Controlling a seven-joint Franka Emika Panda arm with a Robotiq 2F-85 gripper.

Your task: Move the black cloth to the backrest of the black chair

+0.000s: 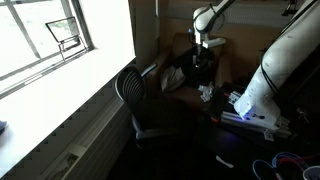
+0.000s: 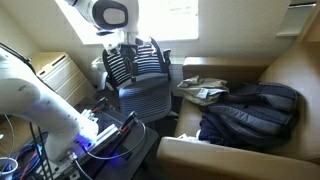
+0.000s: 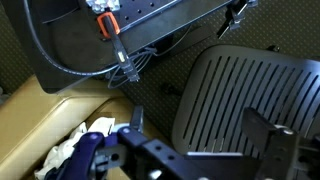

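I get the window (image 1: 50, 40) blown out white; the room beside it sits dim; my wrist view of the chair (image 3: 250, 100) is soft.

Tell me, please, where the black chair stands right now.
In an exterior view the black chair stands left of centre, beside the tan sofa, its slatted backrest near the gripper.

In both exterior views the arm (image 1: 278, 62) (image 2: 35, 95) is built of thick, rounded white shells with a smooth, glossy finish. A round pale grey cap (image 2: 110, 14) sits in the face of its upper joint, ringed in black. Its base (image 1: 245, 112) is white too and carries a blue-violet glow. The claw (image 3: 180, 152) is matt black and blocky, with angular links and broad dark fingers (image 3: 268, 140) in the wrist view.
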